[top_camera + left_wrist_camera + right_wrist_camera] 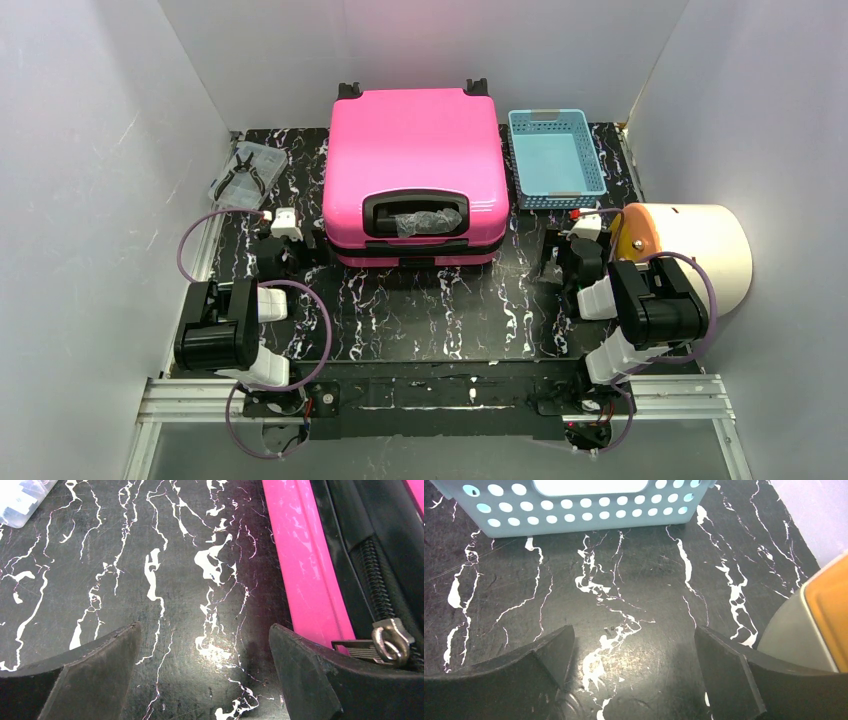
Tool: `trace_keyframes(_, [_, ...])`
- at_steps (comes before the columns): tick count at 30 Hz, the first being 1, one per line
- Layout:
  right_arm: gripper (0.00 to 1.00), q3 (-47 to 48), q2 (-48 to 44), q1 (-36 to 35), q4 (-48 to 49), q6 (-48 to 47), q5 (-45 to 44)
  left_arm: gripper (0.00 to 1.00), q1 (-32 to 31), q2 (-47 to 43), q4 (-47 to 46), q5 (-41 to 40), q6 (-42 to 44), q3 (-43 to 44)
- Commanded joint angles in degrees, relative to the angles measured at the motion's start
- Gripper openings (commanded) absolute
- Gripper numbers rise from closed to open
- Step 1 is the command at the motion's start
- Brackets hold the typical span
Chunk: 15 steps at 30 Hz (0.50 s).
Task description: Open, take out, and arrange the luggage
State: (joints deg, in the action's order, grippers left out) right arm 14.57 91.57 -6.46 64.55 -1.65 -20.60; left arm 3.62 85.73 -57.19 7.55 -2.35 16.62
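The luggage is a hot-pink hard-shell suitcase lying flat and closed at the back middle of the table, with its black handle facing the front. My left gripper hovers just left of the case's front left corner. In the left wrist view this gripper is open over bare tabletop. The pink shell edge and a metal zipper pull lie just to its right. My right gripper is right of the case. In the right wrist view it is open and holds nothing.
A light-blue perforated basket stands right of the suitcase. A cream cylinder with an orange end lies on its side at the right edge. A clear plastic box holding pliers sits back left. Walls enclose three sides.
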Motion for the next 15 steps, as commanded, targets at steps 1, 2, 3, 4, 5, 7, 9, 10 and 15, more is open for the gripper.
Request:
trace_keyframes(1, [1.00, 4.29, -3.94, 0.22, -6.73, -0.40, 1.76, 0.99, -0.28, -0.57, -0.71, 0.36, 0.68, 0.52])
trace_keyframes(2, [1.00, 7.06, -6.18, 0.22, -13.56, -0.34, 2.38, 0.99, -0.28, -0.52, -0.71, 0.36, 0.68, 0.52])
trace_keyframes(3, [1.00, 9.79, -7.88, 0.22, -19.49, -0.06, 2.43, 0.99, -0.28, -0.55, -0.73, 0.36, 0.76, 0.52])
trace_keyframes(4, [1.00, 11.78, -9.13, 0.22, -22.80, 0.26, 2.59, 0.99, -0.28, -0.57, -0.73, 0.39, 0.83, 0.52])
trace_keyframes(5, [1.00, 13.09, -9.95, 0.22, -24.78, 0.43, 3.72, 0.99, -0.23, -0.57, -0.73, 0.38, 0.83, 0.52])
trace_keyframes(7, [1.00, 14.83, -11.48, 0.22, -26.67, 1.17, 7.03, 0.99, -0.28, -0.55, -0.72, 0.42, 0.77, 0.56])
trace_keyframes(9, [1.00, 16.93, -12.87, 0.22, -30.14, 3.67, 10.83, 0.99, -0.26, -0.67, -0.78, 0.52, 0.66, 0.43])
trace_keyframes(10, [1.00, 18.89, -13.40, 0.22, -32.19, 4.54, 12.42, 0.99, -0.23, -1.68, -0.54, -0.08, 0.33, 0.63])
trace_keyframes(15, [1.00, 28.51, -14.70, 0.22, -46.30, 9.11, 19.31, 0.99, 2.92, -9.37, 27.99, 2.12, -1.74, 14.85])
